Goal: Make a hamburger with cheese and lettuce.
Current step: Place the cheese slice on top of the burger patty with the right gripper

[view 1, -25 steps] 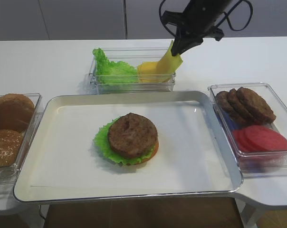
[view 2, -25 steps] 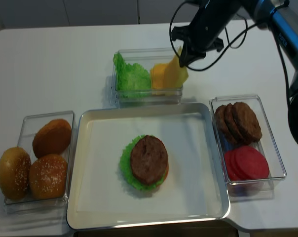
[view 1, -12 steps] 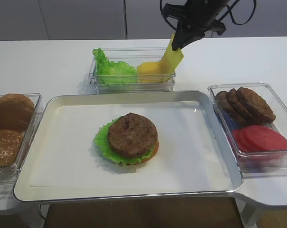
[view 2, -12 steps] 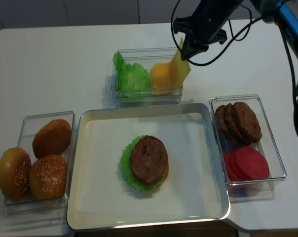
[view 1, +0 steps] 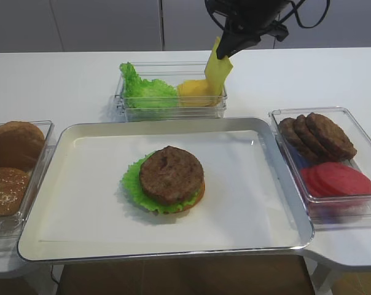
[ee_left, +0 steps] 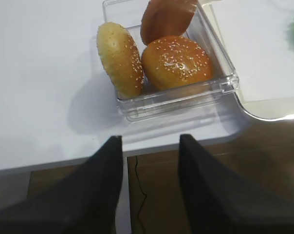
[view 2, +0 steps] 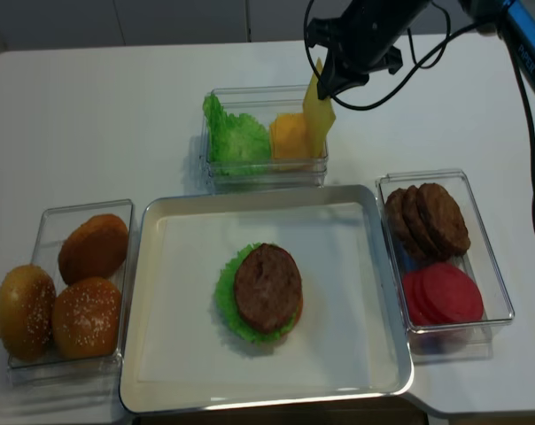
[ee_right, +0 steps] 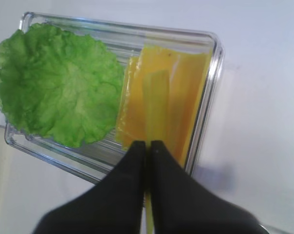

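The hamburger (view 1: 171, 178) (view 2: 266, 290), bun base, green leaf and dark patty, sits in the middle of the steel tray (view 1: 247, 239). My right gripper (view 1: 222, 54) (view 2: 321, 88) (ee_right: 148, 144) is shut on a yellow cheese slice (view 1: 217, 70) (view 2: 319, 115) (ee_right: 154, 97). The slice hangs from it into the clear box (view 1: 173, 110) that holds more cheese (ee_right: 186, 92) and loose lettuce (view 1: 145, 91) (ee_right: 54, 87). My left gripper (ee_left: 149, 141) is open and empty over the table's front edge, near the bun box (ee_left: 225, 83).
A clear box of sesame buns (view 1: 10, 166) (view 2: 64, 292) (ee_left: 174, 61) stands left of the tray. A clear box with brown patties (view 1: 317, 135) and red tomato slices (view 1: 338, 179) stands at the right. The steel tray is lined with white paper.
My right gripper has risen and moved slightly left with the cheese slice, lifting it partly out of the box. The hamburger and left gripper have not moved.
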`<action>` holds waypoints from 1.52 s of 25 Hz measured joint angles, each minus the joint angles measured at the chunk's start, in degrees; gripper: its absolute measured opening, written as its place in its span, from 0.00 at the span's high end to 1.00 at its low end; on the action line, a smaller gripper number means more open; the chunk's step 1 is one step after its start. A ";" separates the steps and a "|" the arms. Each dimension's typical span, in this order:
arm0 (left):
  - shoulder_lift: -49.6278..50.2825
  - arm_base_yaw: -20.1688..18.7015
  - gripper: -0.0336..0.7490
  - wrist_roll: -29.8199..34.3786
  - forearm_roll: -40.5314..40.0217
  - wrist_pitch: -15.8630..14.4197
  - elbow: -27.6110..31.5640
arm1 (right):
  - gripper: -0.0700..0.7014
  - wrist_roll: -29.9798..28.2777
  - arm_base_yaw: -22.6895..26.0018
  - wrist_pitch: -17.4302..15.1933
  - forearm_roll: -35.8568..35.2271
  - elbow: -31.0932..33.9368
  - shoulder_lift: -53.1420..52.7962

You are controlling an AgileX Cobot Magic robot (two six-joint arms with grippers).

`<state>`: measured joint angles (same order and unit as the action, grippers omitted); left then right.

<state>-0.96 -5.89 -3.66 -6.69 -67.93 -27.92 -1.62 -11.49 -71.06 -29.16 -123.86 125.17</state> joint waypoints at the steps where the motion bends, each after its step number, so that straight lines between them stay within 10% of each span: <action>1: 0.00 0.00 0.59 0.00 0.00 0.00 0.00 | 0.86 0.00 0.00 0.00 0.00 0.00 0.00; 38: 0.00 0.00 0.59 0.00 0.00 0.00 0.00 | 0.86 -0.57 -0.63 -0.52 -1.44 0.00 -7.15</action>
<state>-0.96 -5.89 -3.66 -6.69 -67.93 -27.92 -2.20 -12.12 -71.58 -30.60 -123.86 118.02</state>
